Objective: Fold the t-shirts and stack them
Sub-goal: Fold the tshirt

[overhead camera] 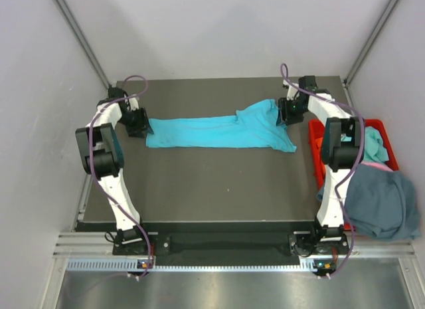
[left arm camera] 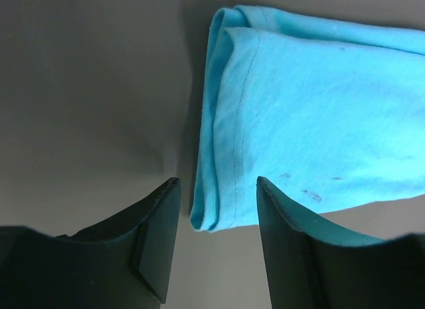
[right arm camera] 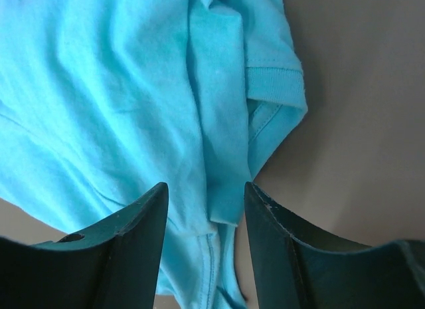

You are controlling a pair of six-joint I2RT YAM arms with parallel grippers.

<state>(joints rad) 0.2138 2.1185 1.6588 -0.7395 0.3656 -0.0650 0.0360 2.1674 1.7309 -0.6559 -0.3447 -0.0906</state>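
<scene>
A bright turquoise t-shirt (overhead camera: 219, 131) lies folded lengthwise into a long strip across the far half of the dark table. My left gripper (overhead camera: 142, 127) is open at its left end; in the left wrist view the hemmed corner (left arm camera: 216, 209) lies between the open fingers (left arm camera: 156, 229). My right gripper (overhead camera: 284, 113) is open over the shirt's bunched right end; the right wrist view shows a sleeve (right arm camera: 272, 83) and folds (right arm camera: 219, 189) between the fingers (right arm camera: 139, 222). A slate blue-grey t-shirt (overhead camera: 382, 199) hangs over the bin, with a pinkish one (overhead camera: 376, 167) under it.
A red plastic bin (overhead camera: 319, 153) stands on the table's right side beside the right arm, holding more cloth, including a teal piece (overhead camera: 375, 144). Grey walls close in the table on three sides. The dark table top (overhead camera: 212, 183) stretches toward the arm bases.
</scene>
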